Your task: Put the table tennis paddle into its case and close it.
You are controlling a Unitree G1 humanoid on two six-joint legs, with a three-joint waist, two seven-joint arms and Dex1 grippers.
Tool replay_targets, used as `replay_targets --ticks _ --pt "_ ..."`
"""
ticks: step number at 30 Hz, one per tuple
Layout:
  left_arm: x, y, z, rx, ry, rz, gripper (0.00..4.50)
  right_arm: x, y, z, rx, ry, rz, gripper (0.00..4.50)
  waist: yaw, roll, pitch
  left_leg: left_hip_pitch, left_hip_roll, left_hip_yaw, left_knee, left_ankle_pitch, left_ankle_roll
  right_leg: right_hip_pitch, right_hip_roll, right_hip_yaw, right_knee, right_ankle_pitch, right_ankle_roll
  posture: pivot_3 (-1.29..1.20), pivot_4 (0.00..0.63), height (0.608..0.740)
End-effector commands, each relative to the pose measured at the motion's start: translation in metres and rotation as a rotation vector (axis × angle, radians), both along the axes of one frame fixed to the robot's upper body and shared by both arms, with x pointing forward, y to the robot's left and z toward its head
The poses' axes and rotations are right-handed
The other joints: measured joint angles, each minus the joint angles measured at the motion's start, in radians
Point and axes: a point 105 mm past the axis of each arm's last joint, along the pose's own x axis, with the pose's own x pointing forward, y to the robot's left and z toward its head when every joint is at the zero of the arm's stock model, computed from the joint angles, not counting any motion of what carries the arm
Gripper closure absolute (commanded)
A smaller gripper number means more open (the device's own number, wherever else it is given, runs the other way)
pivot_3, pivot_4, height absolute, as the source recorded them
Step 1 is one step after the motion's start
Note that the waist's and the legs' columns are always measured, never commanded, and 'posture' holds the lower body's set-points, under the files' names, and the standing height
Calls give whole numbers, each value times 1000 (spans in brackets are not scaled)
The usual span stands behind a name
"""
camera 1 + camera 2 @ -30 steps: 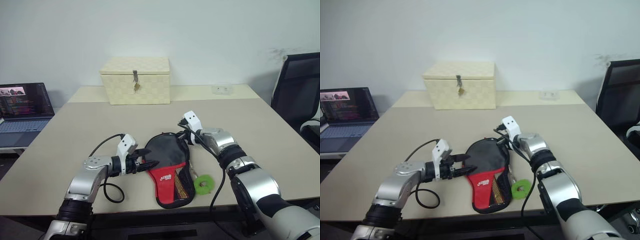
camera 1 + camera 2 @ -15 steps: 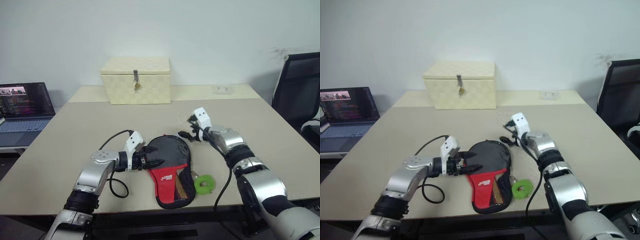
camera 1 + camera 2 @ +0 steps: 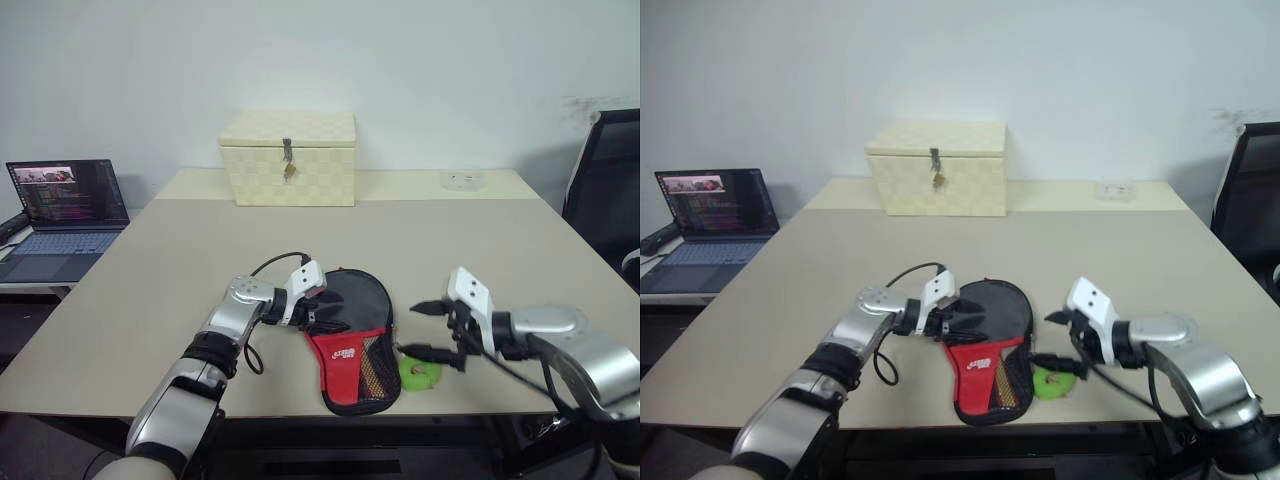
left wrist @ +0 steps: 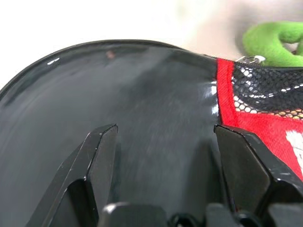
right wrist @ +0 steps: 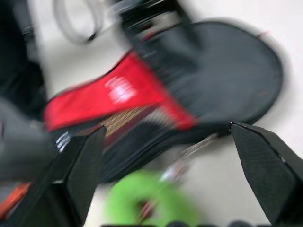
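Soft, even room light is falling from above, casting faint shadows. Motion blur is smearing the right wrist view; glare is streaking the case [image 4: 142,109] up close.

We're in an office: a long beige table [image 3: 150,270], an open laptop [image 3: 62,210] off its left edge, a black office chair [image 3: 605,190] at its right.

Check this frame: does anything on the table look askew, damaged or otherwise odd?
Nothing stands out. The case lies flat near the table's front edge, with a green ring beside it. The left gripper is open at the case's left side; the right gripper is open, above the ring. The cream box sits squarely at the back.
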Motion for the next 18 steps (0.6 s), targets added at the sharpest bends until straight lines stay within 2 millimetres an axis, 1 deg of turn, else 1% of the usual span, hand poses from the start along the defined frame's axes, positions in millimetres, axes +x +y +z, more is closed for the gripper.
replay_targets --ticks 1,2,5,9,13,16,18 --pt "4 -3 7 4 -36 -24 954 -21 3 -9 -73 -11 93 24 1 0 0 0 0 0 0 0 0 0 0 0 0 0 0 0 150 740" --pt "4 -4 6 5 -34 -27 954 -22 2 -15 -96 -15 100 24 1 -1 0 0 0 0 0 0 0 0 0 0 0 0 0 0 150 740" --pt "4 -5 2 10 -28 -31 954 -12 -2 -33 -143 -30 55 24 1 -1 0 0 0 0 0 0 0 0 0 0 0 0 1 0 150 740" --pt "3 -6 0 10 -25 -36 954 11 -4 -51 -133 -28 -41 24 1 -1 0 0 0 0 1 0 0 1 0 0 0 0 1 0 150 740" --pt "3 -8 -1 4 -26 -41 954 23 -12 -67 -197 -32 -71 24 3 -1 0 0 0 0 1 0 0 1 0 -1 0 1 -1 0 150 740" --pt "2 -7 -1 3 -27 -43 954 26 -16 -70 -220 -40 -64 24 3 -2 0 1 0 0 1 0 0 1 0 -1 0 1 -1 0 150 740" --pt "1 -6 -2 3 -27 -43 954 29 -16 -66 -201 -45 -72 401 3 -2 0 2 0 0 1 0 0 3 0 -1 1 0 0 0 150 740"
